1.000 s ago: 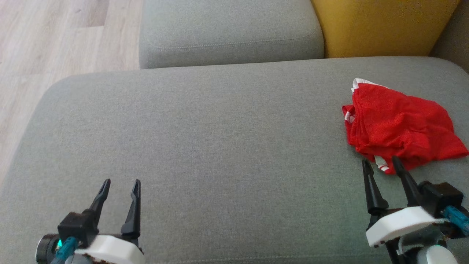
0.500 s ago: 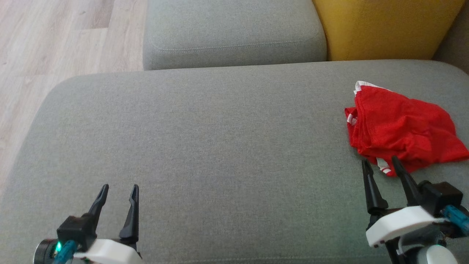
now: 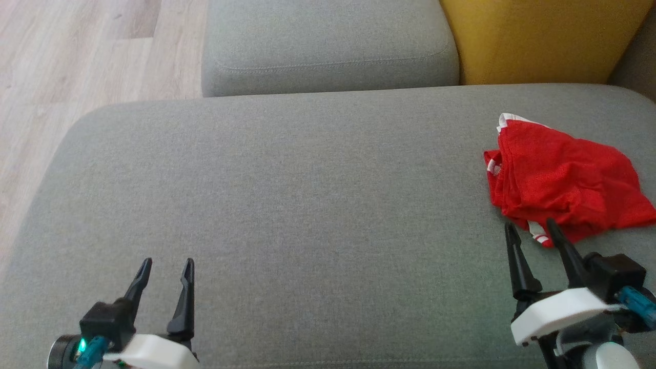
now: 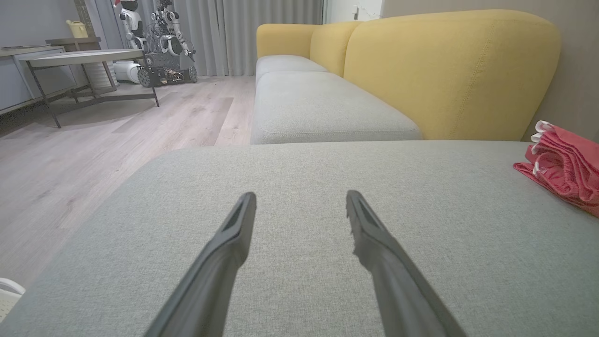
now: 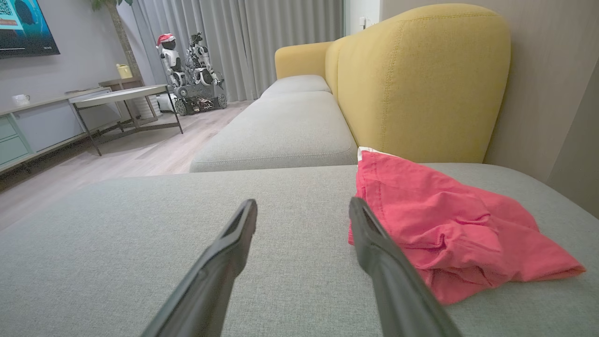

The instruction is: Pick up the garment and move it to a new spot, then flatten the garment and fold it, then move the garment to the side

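R tool (image 3: 529, 224) spread, garment (image 3: 564, 179) just ahead-right

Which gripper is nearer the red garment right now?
The right gripper: its open fingers point at the near edge of the crumpled red fabric garment, one fingertip right beside it. The left gripper, also open, sits far across the grey sofa cushion.

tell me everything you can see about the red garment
The red garment is thin, soft-looking cloth with white trim along some edges. It lies crumpled in a loose heap, not flattened, on the grey seat cushion at the robot's right, near the yellow backrest. The open right end effector points at its near edge; contact is unclear.
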Available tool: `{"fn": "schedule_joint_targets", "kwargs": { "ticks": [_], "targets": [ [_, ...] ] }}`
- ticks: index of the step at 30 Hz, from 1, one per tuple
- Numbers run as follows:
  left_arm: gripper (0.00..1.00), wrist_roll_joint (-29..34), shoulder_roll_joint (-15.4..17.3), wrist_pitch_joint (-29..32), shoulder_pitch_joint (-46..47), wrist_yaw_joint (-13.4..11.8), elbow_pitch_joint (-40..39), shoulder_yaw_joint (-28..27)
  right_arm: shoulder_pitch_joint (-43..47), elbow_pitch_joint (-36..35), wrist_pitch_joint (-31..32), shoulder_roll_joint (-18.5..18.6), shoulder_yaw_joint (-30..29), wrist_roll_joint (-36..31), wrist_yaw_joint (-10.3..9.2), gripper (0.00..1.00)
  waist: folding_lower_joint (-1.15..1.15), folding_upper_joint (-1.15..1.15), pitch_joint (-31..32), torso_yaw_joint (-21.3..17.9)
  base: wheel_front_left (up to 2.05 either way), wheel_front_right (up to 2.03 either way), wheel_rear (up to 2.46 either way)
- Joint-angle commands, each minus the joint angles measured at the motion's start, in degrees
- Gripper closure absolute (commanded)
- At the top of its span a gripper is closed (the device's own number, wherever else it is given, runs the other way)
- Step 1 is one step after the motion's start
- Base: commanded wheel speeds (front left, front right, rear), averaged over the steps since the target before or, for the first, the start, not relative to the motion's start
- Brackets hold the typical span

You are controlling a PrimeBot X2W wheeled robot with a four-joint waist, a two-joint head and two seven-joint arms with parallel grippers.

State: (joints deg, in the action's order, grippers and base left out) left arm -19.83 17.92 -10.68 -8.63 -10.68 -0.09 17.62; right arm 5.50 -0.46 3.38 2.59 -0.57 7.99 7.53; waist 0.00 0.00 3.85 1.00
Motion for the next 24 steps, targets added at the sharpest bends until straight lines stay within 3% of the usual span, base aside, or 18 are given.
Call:
{"fn": "schedule_joint_targets", "kwargs": {
  "ticks": [1, 12, 13, 24],
  "targets": [
    [0.00, -0.26, 1.33, -0.31, 2.61, -0.45, -2.17, -2.11, -1.71, -2.18, 0.05, 0.29, 1.39, 0.41, -0.04, 0.00, 0.00, 0.00, 0.00, -0.03, 0.00, 0.00, 0.00],
    [0.00, -0.23, 1.60, -0.32, 2.98, -0.61, -2.04, -1.67, -1.75, -1.98, 0.19, 0.29, 1.31, 0.93, -0.04, 0.00, 0.00, 0.00, -0.01, -0.03, 0.00, 0.00, 0.00],
    [1.00, -0.01, 0.21, 0.00, 0.01, -0.41, 0.00, 0.33, 0.00, 0.07, 0.16, 0.00, 0.02, 0.60, 0.00, 1.00, 0.00, 0.00, -0.01, -0.04, 0.00, 0.00, 0.00],
    [1.00, -4.95, -1.56, 0.92, -0.02, 0.66, 3.08, -0.51, -0.22, 3.74, 0.18, 0.12, 0.03, 6.20, 0.00, 1.00, 0.00, 0.00, -0.29, -0.11, 0.00, 0.00, 0.00]
  ]
}}
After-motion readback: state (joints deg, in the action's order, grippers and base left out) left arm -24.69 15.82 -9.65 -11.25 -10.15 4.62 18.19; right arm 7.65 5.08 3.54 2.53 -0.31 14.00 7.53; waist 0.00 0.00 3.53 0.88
